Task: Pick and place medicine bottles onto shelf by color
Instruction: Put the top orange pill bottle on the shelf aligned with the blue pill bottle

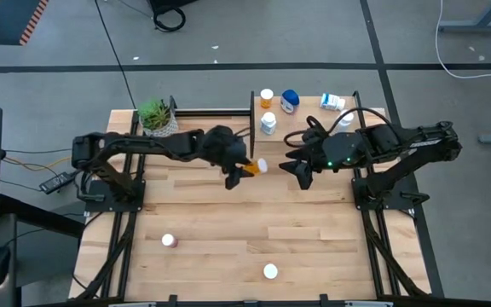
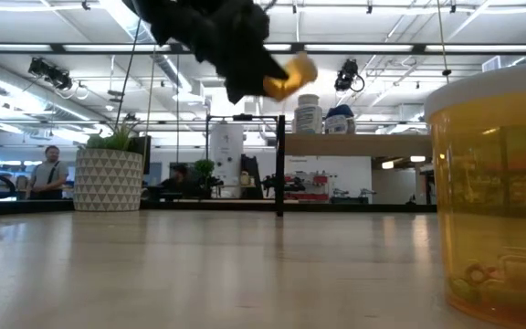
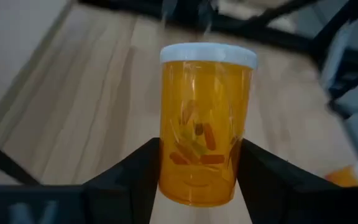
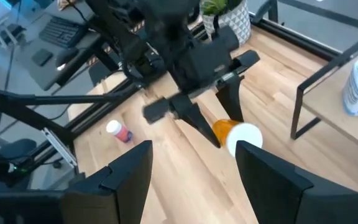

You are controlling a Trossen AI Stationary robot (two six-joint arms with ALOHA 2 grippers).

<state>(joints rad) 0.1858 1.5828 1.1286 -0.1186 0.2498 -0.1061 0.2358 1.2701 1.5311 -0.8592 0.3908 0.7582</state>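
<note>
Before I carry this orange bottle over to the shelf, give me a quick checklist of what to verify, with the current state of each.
1. Grip: left end effector has both fingers clamped on the white-capped orange pill bottle. Ok.
2. Lift: the bottle hangs well clear of the wooden tabletop in the low view. Ok.
3. Orientation: the bottle lies sideways in the high view, cap toward the right arm; it needs turning upright. Not ok.
4. Path: right end effector is open, empty and waiting close by, beside the route. Cannot tell if clearance suffices.
5. Landing spot: the light wood shelf with black posts shows bare wood between its bottles. Ok.
</note>
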